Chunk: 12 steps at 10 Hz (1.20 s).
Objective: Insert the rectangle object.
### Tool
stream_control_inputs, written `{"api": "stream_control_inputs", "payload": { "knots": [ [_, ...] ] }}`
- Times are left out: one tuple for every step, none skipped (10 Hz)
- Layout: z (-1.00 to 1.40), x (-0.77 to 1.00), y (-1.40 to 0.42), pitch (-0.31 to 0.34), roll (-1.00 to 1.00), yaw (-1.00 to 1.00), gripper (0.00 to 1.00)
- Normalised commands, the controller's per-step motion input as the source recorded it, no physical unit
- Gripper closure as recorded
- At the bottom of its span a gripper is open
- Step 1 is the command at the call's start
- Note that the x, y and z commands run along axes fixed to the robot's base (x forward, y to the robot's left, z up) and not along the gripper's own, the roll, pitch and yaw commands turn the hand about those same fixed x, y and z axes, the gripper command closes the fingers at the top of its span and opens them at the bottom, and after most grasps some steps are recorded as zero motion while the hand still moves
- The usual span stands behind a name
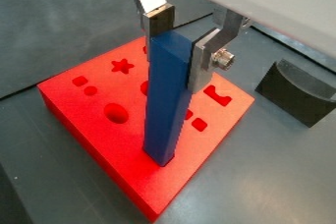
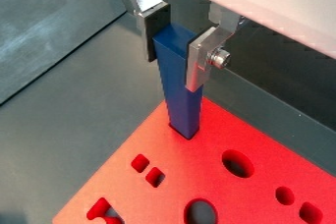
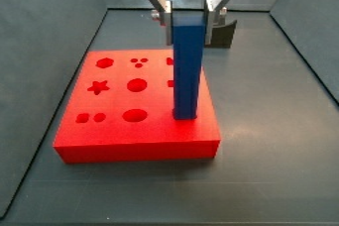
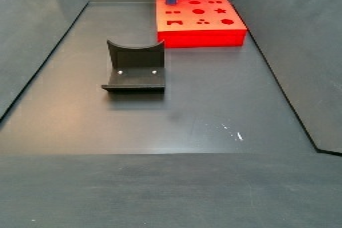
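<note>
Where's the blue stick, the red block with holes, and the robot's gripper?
rectangle object (image 3: 189, 66): side view, middle of its front face.
red block (image 3: 133, 149): side view, front wall.
gripper (image 1: 182, 39): wrist view, midway between its fingers, gripping the bar's top.

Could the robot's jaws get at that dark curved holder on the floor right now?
Probably not yet: the gripper is shut on the blue bar, upright on the red block. The holder itself sits apart, nothing covering it.
</note>
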Motion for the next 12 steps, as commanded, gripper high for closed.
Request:
{"api": "stream_control_inputs", "payload": {
  "knots": [
    [-0.16,0.08,0.0,0.014,0.12,0.0,1.0],
    [-0.19,0.03,-0.03,0.007,0.17,0.0,1.0],
    [-0.34,0.03,-0.2,0.011,0.27,0.0,1.0],
    [-0.47,0.04,-0.31,0.034,0.22,0.0,1.0],
    [-0.45,0.09,-0.44,0.057,0.18,0.0,1.0],
    [-0.42,0.05,-0.44,0.024,0.17,0.0,1.0],
    [-0.33,0.04,-0.42,0.023,0.17,0.0,1.0],
    [-0.27,0.06,-0.21,0.0,0.05,0.0,1.0],
    [-0.4,0.0,0.0,-0.027,0.0,0.0,1.0],
    [-0.55,0.02,0.06,-0.006,0.0,0.0,1.0],
    [-0.64,0.2,0.21,0.0,-0.01,0.05,1.0],
    [-0.42,0.21,0.1,0.0,0.0,0.1,1.0]
  ]
}}
